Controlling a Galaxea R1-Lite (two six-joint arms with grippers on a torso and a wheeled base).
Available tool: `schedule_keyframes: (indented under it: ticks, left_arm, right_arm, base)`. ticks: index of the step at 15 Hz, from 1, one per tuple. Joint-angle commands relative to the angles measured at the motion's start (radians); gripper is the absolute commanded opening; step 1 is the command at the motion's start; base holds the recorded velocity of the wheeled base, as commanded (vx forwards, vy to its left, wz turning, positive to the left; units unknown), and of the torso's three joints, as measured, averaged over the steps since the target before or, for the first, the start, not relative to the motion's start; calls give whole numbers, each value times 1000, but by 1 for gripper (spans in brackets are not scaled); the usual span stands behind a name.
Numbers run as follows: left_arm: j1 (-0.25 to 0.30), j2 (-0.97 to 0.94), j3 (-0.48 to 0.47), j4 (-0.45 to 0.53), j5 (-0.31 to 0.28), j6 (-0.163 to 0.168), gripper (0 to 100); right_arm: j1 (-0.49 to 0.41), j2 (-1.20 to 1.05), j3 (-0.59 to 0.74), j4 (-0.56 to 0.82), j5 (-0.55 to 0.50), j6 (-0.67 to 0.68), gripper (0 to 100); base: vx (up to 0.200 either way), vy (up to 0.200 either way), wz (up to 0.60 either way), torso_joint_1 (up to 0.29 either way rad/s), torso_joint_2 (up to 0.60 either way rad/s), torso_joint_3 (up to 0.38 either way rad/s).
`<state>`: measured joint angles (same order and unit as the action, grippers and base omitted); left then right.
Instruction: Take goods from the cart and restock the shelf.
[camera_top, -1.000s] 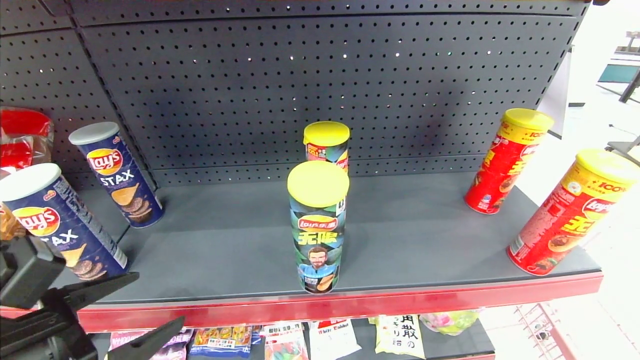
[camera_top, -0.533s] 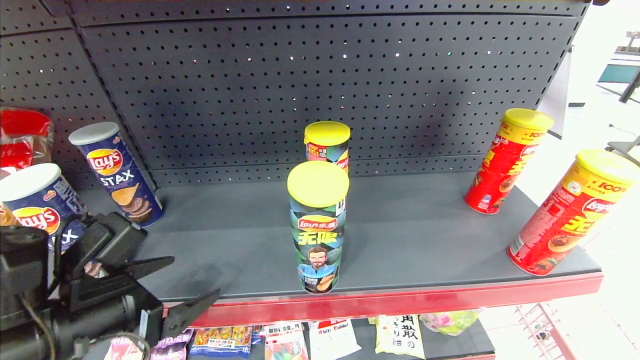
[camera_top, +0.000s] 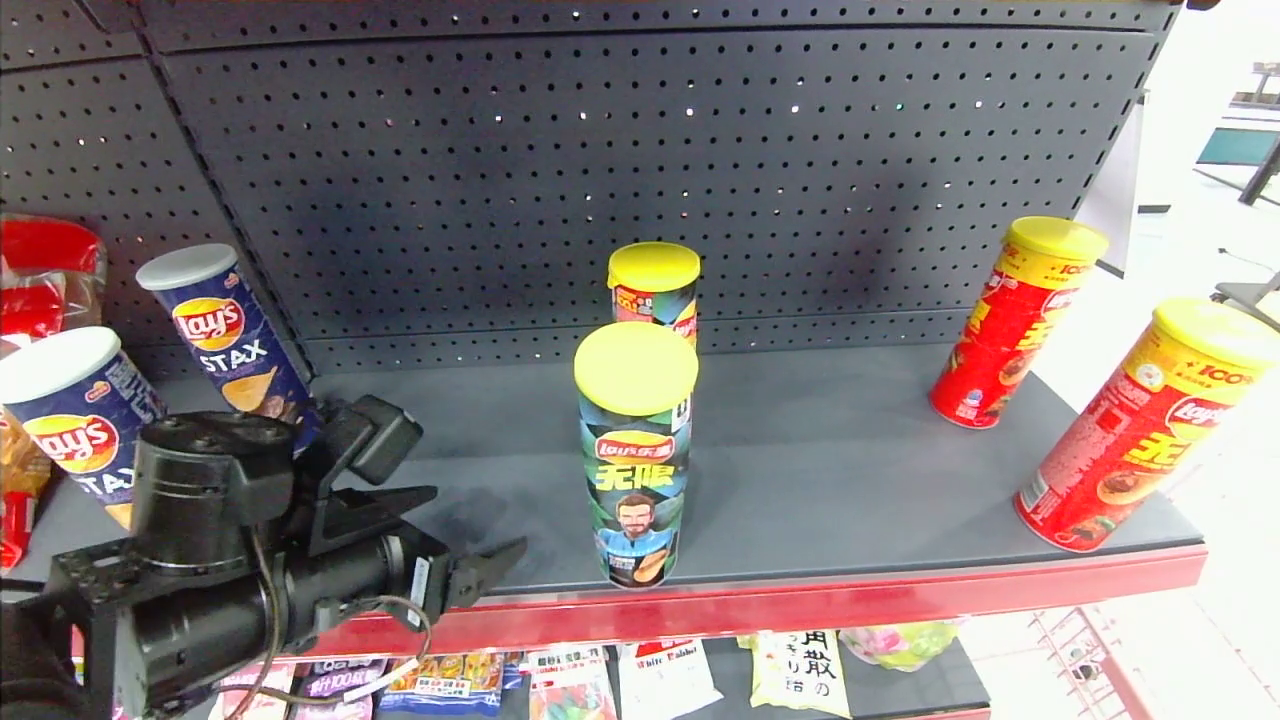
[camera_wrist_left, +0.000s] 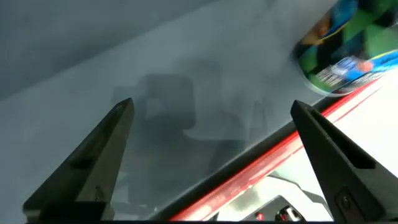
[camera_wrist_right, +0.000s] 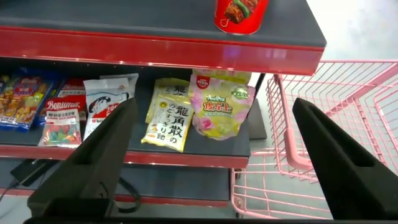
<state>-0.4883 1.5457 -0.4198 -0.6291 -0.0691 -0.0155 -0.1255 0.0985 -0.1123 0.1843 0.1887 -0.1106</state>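
Just left of the front green can, above the front part of the shelf, the left gripper is spread wide and holds nothing. Its fingertips point toward that can, near it but not touching. In the left wrist view the same gripper frames bare grey shelf board, with the can's base beyond one finger, close to the red front strip.

The right gripper is likewise parted and empty. It sits lower than the front green can and off to its right, facing the lower shelf, where snack bags lie in a row. The pink cart stands farther right again, just beside that lower shelf's end.

The front green can stands on its base at the shelf's front edge, yellow lid on. Directly behind it, close to the pegboard back panel, stands the second green can.

Well to the right of the front green can are two more goods: the rear red can, toward the back, and the front red can, at the shelf's front right corner. Well to its left stand the rear blue can and the front blue can, both beyond the left arm.
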Motion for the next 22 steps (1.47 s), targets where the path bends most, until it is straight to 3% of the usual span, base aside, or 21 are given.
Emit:
schedule_keyframes:
  ticks: [1,11,22]
  left_arm:
    - [-27,59,-39,0,0,0,100]
    - [-90,174,-152,-3,31,0,100]
    - [-90,203,-194,-3,37,0,100]
  right_arm:
    - [0,7,0,0,0,0,100]
    - [0,3,0,0,0,0,100]
    - [0,3,0,0,0,2,100]
  base:
    - [0,0,0,0,0,0]
    - [0,0,0,0,0,0]
    - [0,0,0,0,0,0]
